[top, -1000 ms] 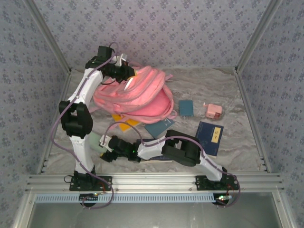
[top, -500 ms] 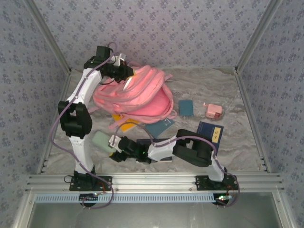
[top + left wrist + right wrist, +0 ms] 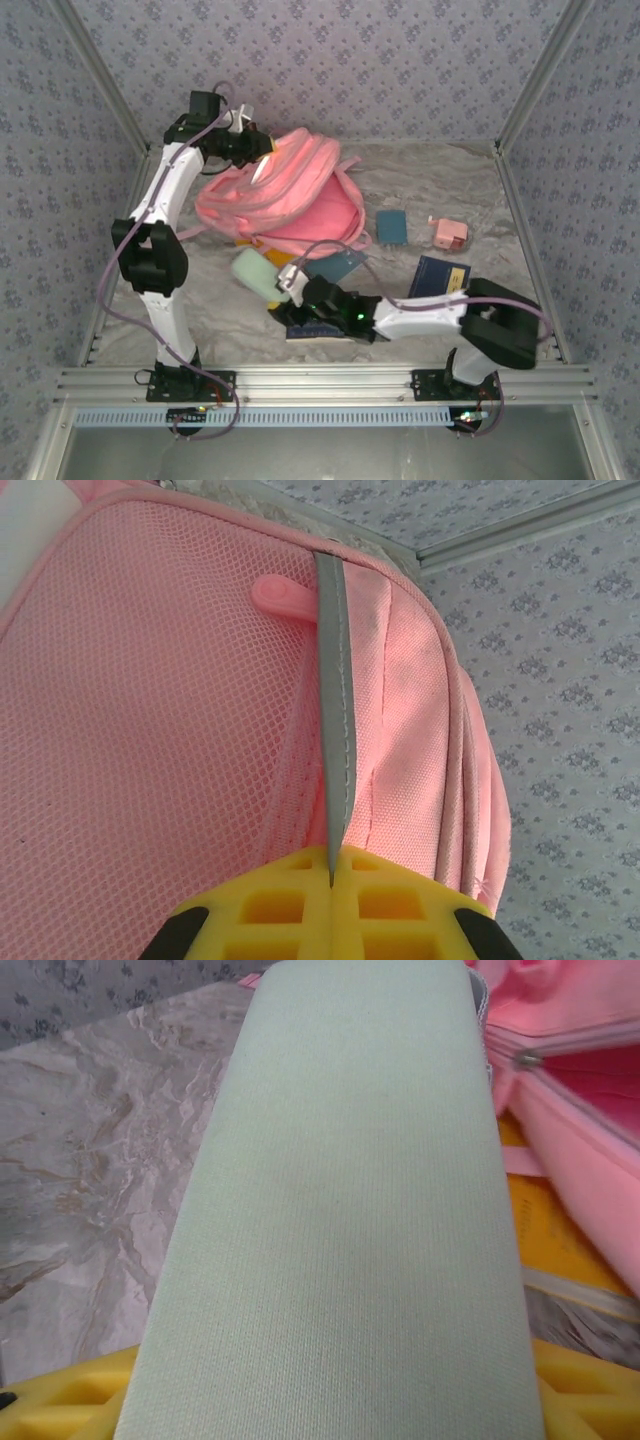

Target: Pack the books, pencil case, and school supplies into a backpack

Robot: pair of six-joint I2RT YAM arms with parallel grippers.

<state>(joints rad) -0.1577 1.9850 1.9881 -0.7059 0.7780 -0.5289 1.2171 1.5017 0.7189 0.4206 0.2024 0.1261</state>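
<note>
The pink backpack (image 3: 300,205) lies at the back left, and my left gripper (image 3: 255,150) is shut on a grey strip (image 3: 333,780) on its upper edge, holding that edge up. My right gripper (image 3: 283,284) is shut on the mint-green pencil case (image 3: 254,272), which hangs above the table just in front of the backpack. In the right wrist view the pencil case (image 3: 350,1210) runs between my yellow fingers (image 3: 60,1405), with the backpack's open mouth (image 3: 590,1080) to its right. A yellow book (image 3: 545,1245) lies partly under the backpack. A teal book (image 3: 391,227) and a navy book (image 3: 440,285) lie to the right.
A pink box (image 3: 448,233) sits at the right near the teal book. Another dark book (image 3: 336,266) lies by the backpack's front edge, and one (image 3: 318,333) lies under my right arm. Patterned walls close the table at the back and sides.
My right gripper has lifted the pencil case from the front left and carried it right and back toward the backpack. My left gripper has pulled the backpack's edge slightly up and back.
</note>
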